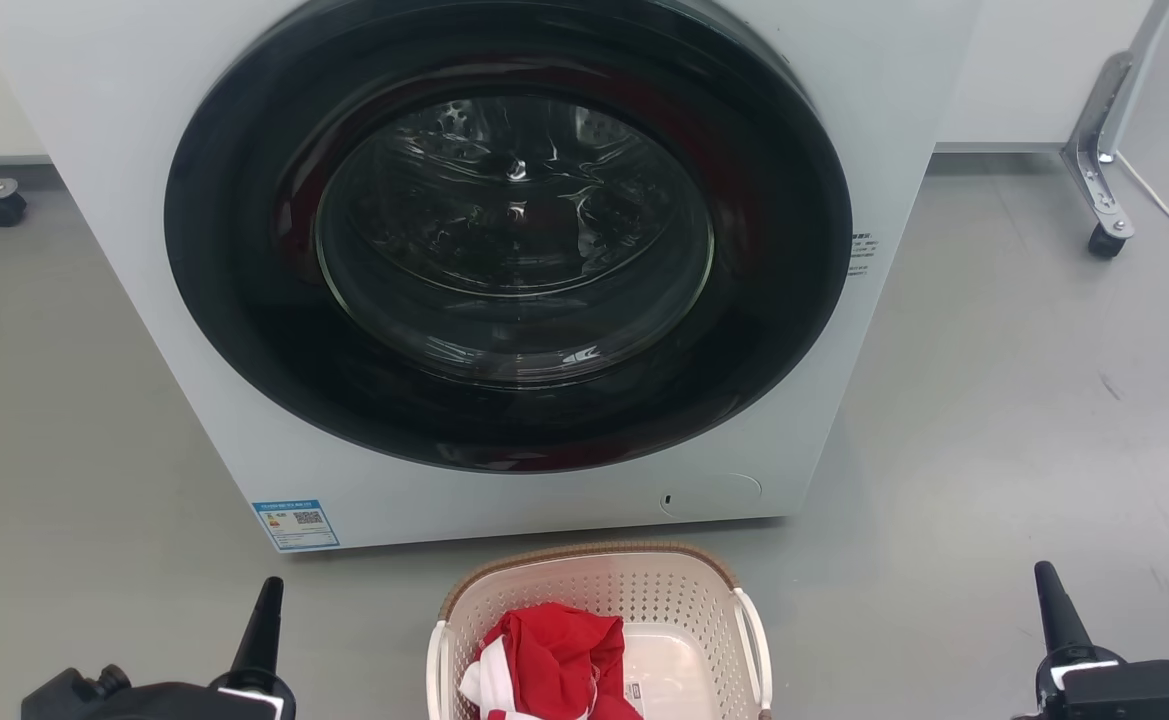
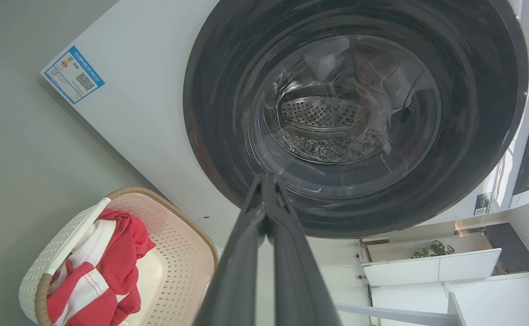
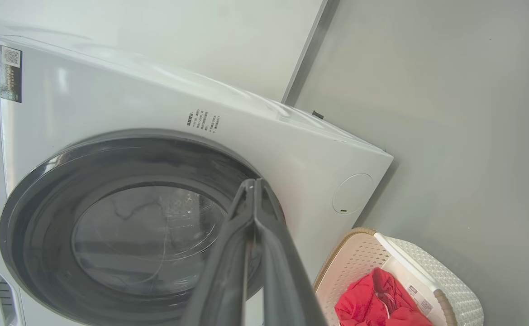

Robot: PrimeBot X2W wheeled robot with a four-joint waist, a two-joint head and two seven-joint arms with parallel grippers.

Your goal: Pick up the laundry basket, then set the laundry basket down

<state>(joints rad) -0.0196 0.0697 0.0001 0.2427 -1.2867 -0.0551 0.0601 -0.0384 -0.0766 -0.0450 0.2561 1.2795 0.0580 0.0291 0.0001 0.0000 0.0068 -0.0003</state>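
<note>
The laundry basket, cream-white with perforated sides and a brown woven rim, stands on the floor at the bottom centre of the head view, just in front of the washer. Red and white clothing lies in it. The basket also appears at the lower left of the left wrist view, and the basket sits at the lower right of the right wrist view. My left gripper is shut, well left of the basket. My right gripper is shut, well right of it. Neither touches the basket.
A white front-loading washer with a closed dark round door fills the upper head view. Grey floor spreads on both sides. A caster wheel sits far left and a metal frame leg with a caster far right.
</note>
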